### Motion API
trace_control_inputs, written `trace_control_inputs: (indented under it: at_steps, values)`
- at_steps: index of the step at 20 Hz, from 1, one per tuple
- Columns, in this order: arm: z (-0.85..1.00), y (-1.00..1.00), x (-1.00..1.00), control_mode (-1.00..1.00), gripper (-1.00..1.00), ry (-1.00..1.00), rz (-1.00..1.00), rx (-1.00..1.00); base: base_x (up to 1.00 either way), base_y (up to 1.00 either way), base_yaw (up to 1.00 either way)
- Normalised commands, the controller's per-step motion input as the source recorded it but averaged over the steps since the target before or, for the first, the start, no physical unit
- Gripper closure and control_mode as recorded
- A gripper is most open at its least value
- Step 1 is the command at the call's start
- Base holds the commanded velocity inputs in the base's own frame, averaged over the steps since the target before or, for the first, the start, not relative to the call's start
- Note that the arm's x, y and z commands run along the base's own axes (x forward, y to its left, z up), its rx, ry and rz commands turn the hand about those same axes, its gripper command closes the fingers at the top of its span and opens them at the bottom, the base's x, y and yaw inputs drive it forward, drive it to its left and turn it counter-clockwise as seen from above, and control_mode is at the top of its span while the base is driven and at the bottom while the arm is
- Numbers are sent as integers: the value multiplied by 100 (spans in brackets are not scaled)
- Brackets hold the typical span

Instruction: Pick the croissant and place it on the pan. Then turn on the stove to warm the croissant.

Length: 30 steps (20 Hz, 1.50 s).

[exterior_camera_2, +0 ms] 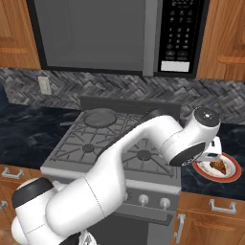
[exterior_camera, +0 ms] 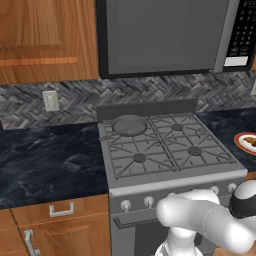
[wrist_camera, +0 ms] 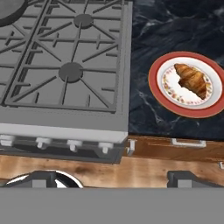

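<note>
step in hand: approach to the croissant (wrist_camera: 191,80), nothing picked yet.
your gripper (wrist_camera: 112,178) is open and empty; move it forward and right, down onto the plate (wrist_camera: 154,83).

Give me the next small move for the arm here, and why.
Probably bring the open gripper down and over to the croissant. It lies on the red-rimmed plate on the counter right of the stove, not yet gripped. The pan waits on the back left burner.
</note>
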Motion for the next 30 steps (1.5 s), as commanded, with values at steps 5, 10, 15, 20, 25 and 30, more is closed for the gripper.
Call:
trace_control_inputs:
  at_steps: [5, 10, 15, 20, 25, 30]
  values:
    - [-13, -23, 23, -100, -100, 1, 0, 0, 0, 0, 0]
    - [-13, -24, 25, -100, -100, 2, 0, 0, 0, 0, 0]
    - [-17, -19, 24, -100, -100, 3, 0, 0, 0, 0, 0]
    - [-18, -15, 22, -100, -100, 6, 0, 0, 0, 0, 0]
    - [-17, -16, 20, -100, -100, 3, 0, 0, 0, 0, 0]
    - [-18, -19, 17, -100, -100, 0, 2, 0, 0, 0, 0]
